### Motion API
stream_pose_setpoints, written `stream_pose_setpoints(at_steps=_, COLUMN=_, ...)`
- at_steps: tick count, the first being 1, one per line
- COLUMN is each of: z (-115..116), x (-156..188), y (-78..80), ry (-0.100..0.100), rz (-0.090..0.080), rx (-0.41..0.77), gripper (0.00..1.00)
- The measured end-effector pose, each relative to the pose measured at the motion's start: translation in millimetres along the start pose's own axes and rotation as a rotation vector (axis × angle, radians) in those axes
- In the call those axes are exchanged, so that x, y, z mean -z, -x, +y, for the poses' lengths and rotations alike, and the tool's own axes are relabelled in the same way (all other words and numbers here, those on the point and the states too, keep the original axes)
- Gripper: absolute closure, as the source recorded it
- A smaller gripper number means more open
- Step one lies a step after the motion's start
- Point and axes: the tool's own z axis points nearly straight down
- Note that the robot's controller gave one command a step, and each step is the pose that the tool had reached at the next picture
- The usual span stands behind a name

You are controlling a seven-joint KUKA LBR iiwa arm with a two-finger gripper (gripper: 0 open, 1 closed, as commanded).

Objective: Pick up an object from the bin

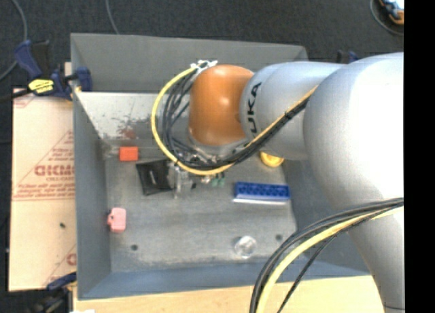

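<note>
Black flat piece [151,177], tilted, left of centre

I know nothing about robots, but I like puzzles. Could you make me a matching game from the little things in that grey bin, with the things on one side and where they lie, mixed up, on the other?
Things:
1. pink piece
2. blue flat brick
3. orange block
4. clear round piece

Places:
A. upper left of the floor, beside a black flat thing
B. near the wall at the bottom of the view
C. by the left wall, alone
D. right part of the floor, close under the arm

Pairs: 1-C, 2-D, 3-A, 4-B.
</note>
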Motion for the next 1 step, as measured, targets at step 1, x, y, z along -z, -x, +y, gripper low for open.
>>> stream_pose_setpoints(at_steps=1, z=0.0, x=2.4, y=-0.5, ry=0.0, rz=0.0, rx=-0.001, gripper=1.0)
